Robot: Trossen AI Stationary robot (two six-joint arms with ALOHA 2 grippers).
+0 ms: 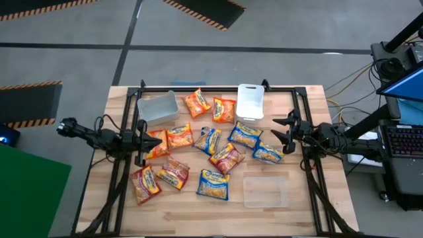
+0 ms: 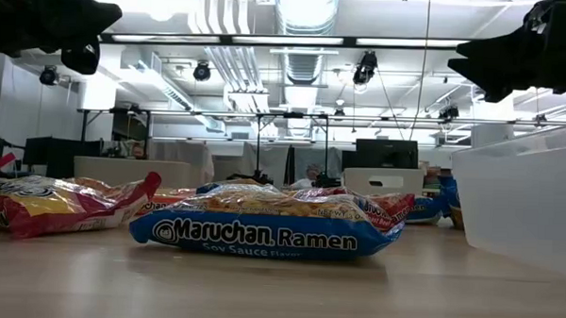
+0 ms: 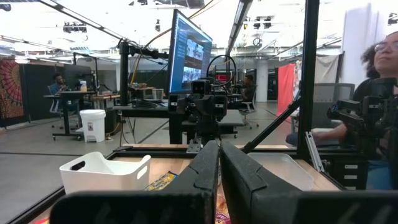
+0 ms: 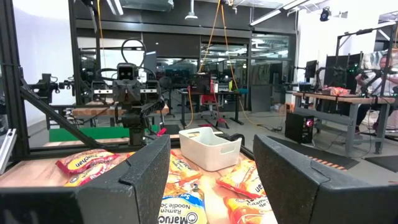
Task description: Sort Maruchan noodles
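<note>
Several Maruchan noodles packets lie flat and scattered on the middle of the wooden table (image 1: 119,221). Some are orange (image 1: 197,102), some blue (image 1: 213,184) and some red (image 1: 145,184). The low view shows a blue packet (image 2: 266,229) up close, with a red one (image 2: 64,203) to its left. My left gripper (image 1: 142,142) hangs shut above the table's left side, beside an orange packet (image 1: 156,142); its fingers (image 3: 208,171) lie together. My right gripper (image 1: 283,129) hangs open above the right side, its fingers (image 4: 152,168) wide apart with nothing between them.
An opaque container (image 1: 158,107) stands at the far left and a white container (image 1: 250,102) at the far middle. A clear container (image 1: 264,190) sits near the front right and shows large in the low view (image 2: 527,201). Black frame rails (image 1: 122,178) run along both sides.
</note>
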